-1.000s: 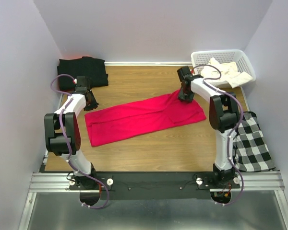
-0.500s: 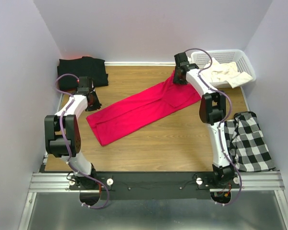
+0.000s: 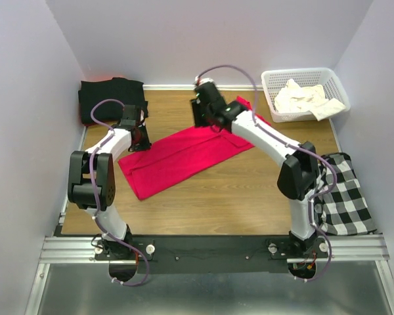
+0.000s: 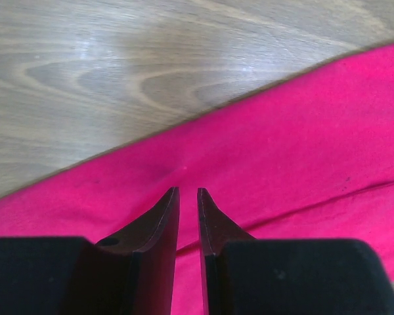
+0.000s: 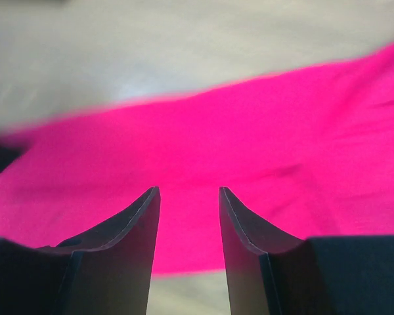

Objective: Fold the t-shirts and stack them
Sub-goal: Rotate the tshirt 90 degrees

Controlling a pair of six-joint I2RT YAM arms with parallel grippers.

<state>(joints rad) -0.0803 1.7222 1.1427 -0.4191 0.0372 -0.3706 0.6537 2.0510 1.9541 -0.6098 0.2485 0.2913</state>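
The red t-shirt [image 3: 177,154], folded into a long strip, lies slantwise across the middle of the table. My right gripper [image 3: 200,121] hovers over its upper middle. Its jaws stand open above the red fabric [image 5: 217,144], and nothing sits between the fingertips [image 5: 188,190]. My left gripper [image 3: 143,139] is over the strip's left part near its far edge. Its jaws [image 4: 188,190] are a narrow gap apart, and flat red cloth [image 4: 282,144] shows through the gap. The black t-shirt [image 3: 111,97] lies folded at the back left. The cream-white t-shirt [image 3: 302,98] lies crumpled in the basket.
A white lattice basket [image 3: 302,71] stands at the back right corner. A black-and-white checked cloth [image 3: 341,193] lies along the table's right edge. Walls close in the table on the left, back and right.
My right arm swung left from the shirt's right end to over its middle. The shirt's right end shifted up and left, so the strip lies more slanted. My left gripper moved slightly right.
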